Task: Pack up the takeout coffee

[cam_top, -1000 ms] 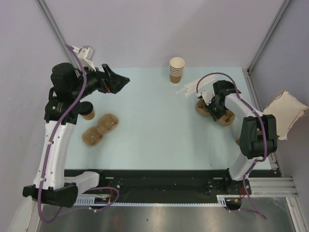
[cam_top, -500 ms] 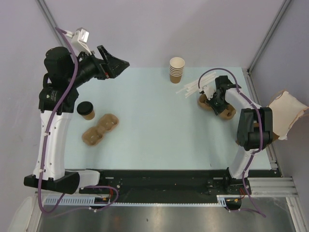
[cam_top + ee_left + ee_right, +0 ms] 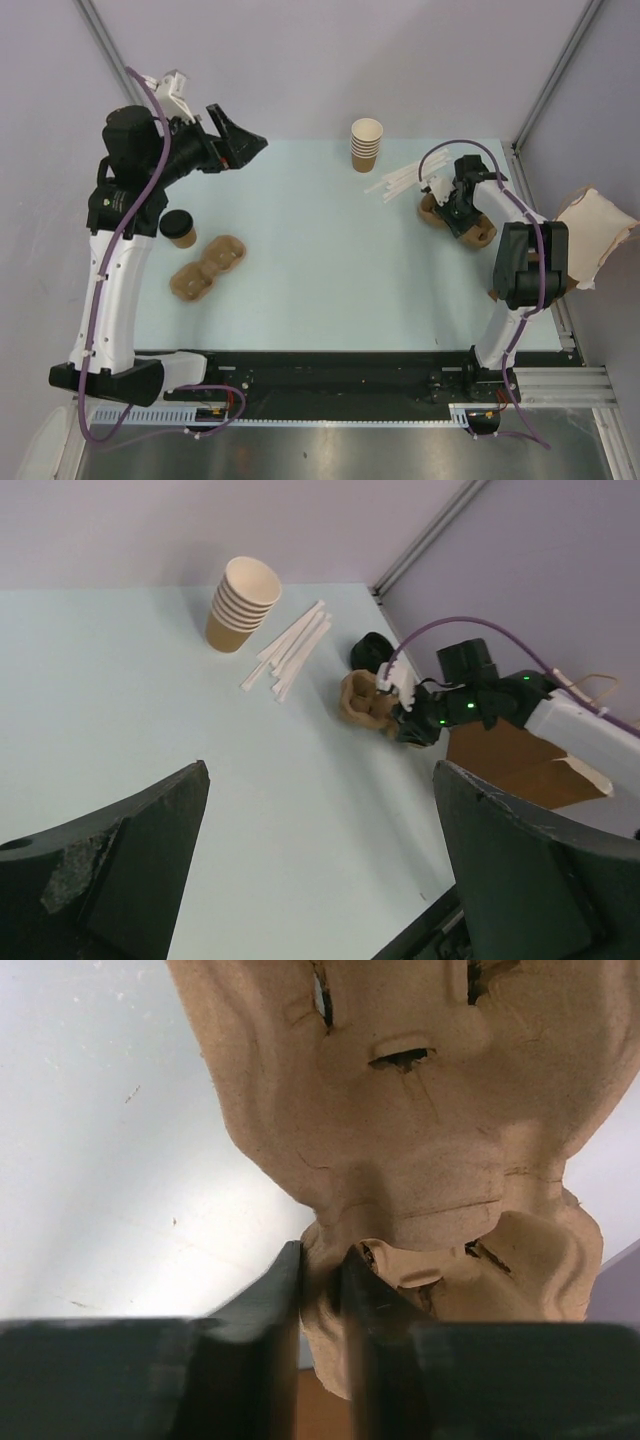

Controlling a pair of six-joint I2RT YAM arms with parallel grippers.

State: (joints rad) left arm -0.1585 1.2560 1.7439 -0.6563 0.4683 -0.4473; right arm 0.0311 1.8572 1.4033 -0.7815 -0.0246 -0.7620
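Tray step, likely: your right tool pinches the rim of the cup tray, left tool wide, empty; next, let go of it where it lies on the table.

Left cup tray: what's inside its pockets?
Both pockets of the left cup tray look empty. The takeout coffee stands outside, beside it. Deep pocket bottoms are too shadowed to confirm.

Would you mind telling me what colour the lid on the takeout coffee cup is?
Black. The lid shows best in the top external view.
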